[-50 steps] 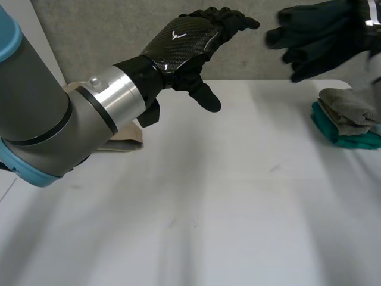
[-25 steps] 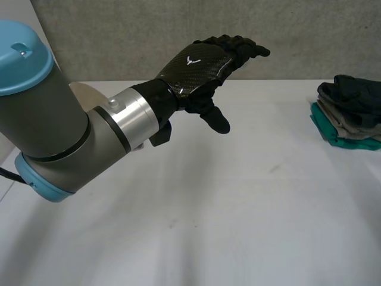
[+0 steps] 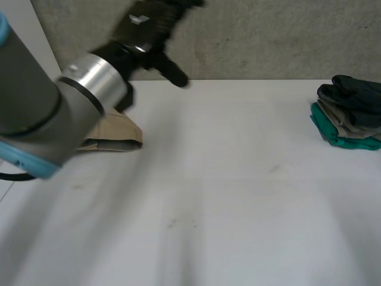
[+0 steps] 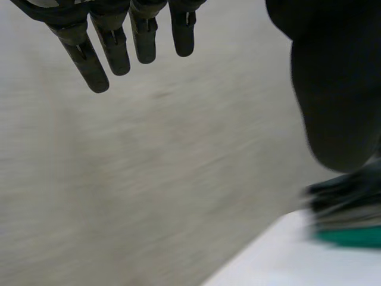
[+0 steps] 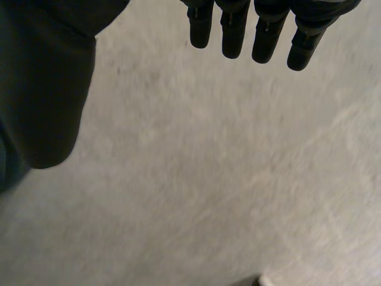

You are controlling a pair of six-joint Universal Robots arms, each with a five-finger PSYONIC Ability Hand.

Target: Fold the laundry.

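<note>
left hand spread, empty | right hand spread, empty | step: I'd lower the left hand to the cloth, pinch one corner cleanly, avoid the stack

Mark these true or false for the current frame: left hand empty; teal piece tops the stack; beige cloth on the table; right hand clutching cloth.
1. The left hand is open and holds nothing. True.
2. A teal piece lies on top of the folded stack. False: the teal piece is at the bottom, and a dark piece is on top.
3. A beige cloth lies on the table, on the robot's left side. True.
4. The right hand is clutching a cloth. False: its fingers are straight and it holds nothing.
</note>
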